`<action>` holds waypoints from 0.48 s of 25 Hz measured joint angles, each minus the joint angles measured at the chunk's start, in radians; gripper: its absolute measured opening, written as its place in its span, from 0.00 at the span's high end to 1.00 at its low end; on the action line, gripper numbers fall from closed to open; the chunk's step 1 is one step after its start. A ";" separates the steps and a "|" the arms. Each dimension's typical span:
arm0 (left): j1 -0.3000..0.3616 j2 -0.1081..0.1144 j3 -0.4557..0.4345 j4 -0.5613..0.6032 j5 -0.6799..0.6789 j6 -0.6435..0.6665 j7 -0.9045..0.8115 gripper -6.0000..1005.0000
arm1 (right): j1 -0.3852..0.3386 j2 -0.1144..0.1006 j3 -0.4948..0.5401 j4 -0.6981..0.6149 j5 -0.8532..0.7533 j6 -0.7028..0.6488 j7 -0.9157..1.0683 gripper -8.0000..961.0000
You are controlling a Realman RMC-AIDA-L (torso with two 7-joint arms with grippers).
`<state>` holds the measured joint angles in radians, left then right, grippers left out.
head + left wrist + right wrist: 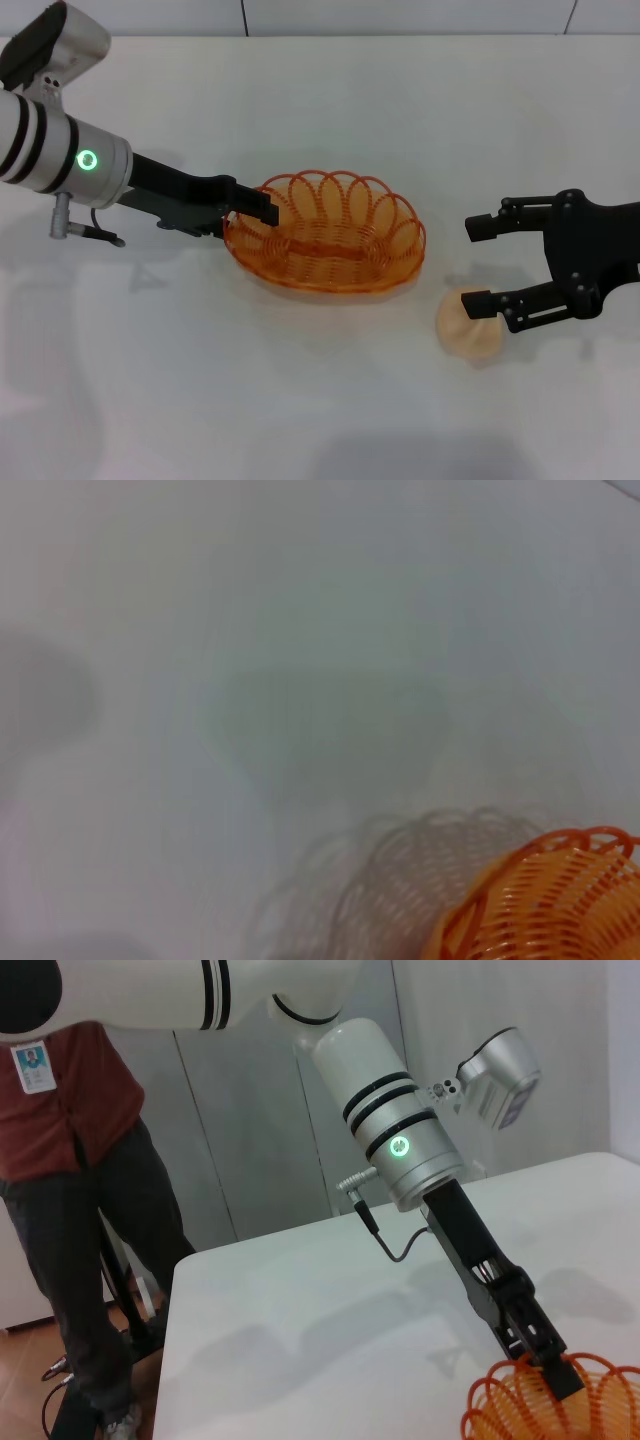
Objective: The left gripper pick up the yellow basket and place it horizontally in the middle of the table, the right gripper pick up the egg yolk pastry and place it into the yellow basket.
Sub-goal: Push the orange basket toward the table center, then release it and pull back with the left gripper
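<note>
One yellow basket (326, 240) sits upright near the middle of the white counter (300, 400), long axis across the view. One egg yolk pastry (469, 326) lies on the counter just beside the basket, toward the robot's right, apart from it. Two claws in view. Left claw (262, 209): at the basket's left rim, fingers opening at the wire loops. Right claw (479, 264): fingers spread wide, lower finger over the pastry's top edge; contact not discernible.
</note>
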<state>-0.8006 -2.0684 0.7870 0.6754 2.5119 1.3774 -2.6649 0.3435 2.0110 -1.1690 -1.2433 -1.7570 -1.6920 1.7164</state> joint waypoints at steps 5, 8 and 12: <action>0.010 0.006 -0.001 0.012 -0.001 0.005 0.002 0.28 | -0.002 0.000 0.000 0.000 0.005 0.000 0.000 0.11; 0.033 0.009 -0.002 0.057 -0.001 0.017 0.004 0.17 | -0.003 0.000 0.000 0.000 0.006 0.002 0.000 0.11; 0.087 0.007 -0.004 0.167 -0.022 0.038 0.027 0.13 | -0.003 0.000 0.000 0.000 0.010 0.006 0.000 0.11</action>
<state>-0.7136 -2.0612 0.7831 0.8425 2.4899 1.4154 -2.6380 0.3405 2.0110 -1.1688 -1.2429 -1.7473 -1.6855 1.7166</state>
